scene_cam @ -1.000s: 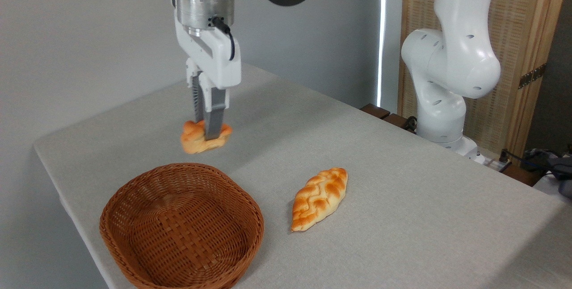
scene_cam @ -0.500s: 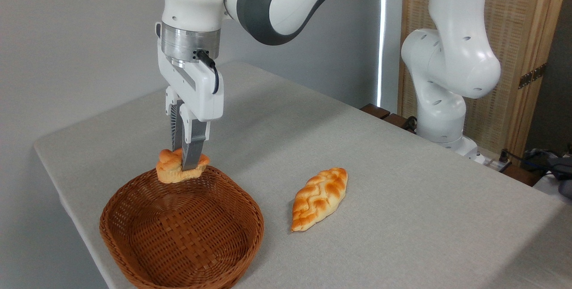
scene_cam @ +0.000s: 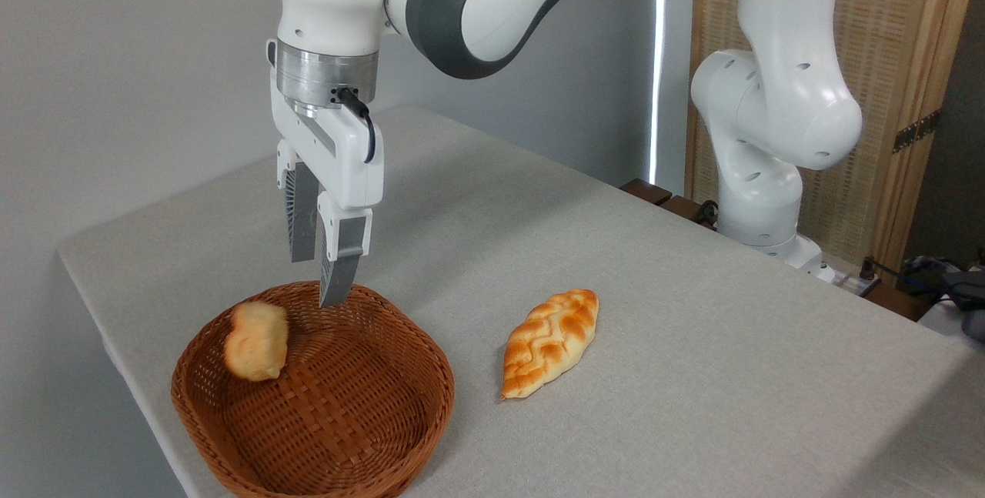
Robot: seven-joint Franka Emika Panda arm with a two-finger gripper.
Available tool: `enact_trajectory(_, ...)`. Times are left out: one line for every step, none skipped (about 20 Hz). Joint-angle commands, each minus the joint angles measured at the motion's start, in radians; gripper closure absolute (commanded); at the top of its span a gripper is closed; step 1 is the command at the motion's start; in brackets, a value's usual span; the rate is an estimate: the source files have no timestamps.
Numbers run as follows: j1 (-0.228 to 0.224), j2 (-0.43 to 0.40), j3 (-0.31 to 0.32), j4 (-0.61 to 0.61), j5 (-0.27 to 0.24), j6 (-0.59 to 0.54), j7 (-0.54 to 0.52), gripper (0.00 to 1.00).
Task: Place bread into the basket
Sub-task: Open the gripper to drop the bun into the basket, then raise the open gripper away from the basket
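Counted are one round bun point(scene_cam: 256, 342), one braided loaf point(scene_cam: 550, 342), one wicker basket point(scene_cam: 415, 421) and one table point(scene_cam: 692, 344).

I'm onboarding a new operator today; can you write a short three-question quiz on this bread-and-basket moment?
1. True or false: the fingers are clamped on the bun.
2. Where is the bun? A) on the table B) inside the basket, near its far-left wall C) beside the braided loaf
3. Fill in: the braided loaf lies on the table to the ____ of the basket.

Key: 1 false, the gripper is open above the basket's far rim; 2 B; 3 right.
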Motion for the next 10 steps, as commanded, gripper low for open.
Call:
enact_trajectory(-0.005,-0.005,0.005,0.01,-0.013,-0.008,-0.008,0.0)
enact_trajectory(-0.003,-0.01,0.009,0.01,-0.013,-0.019,-0.01,0.0)
enact_trajectory(-0.003,-0.017,0.012,0.012,-0.01,-0.053,-0.01,0.0)
enact_trajectory(-0.003,-0.03,0.021,0.012,-0.005,-0.092,-0.011,0.0)
enact_trajectory(-0.003,-0.039,0.028,0.012,-0.003,-0.122,-0.011,0.0)
enact_trajectory(-0.003,-0.051,0.036,0.013,-0.002,-0.145,-0.013,0.0)
enact_trajectory(-0.003,-0.062,0.048,0.015,-0.002,-0.174,-0.011,0.0)
enact_trajectory(-0.003,-0.074,0.058,0.022,0.0,-0.211,-0.011,0.0)
enact_trajectory(-0.003,-0.082,0.065,0.033,0.0,-0.255,-0.011,0.0)
enact_trajectory(-0.003,-0.09,0.071,0.039,0.003,-0.301,-0.008,0.0)
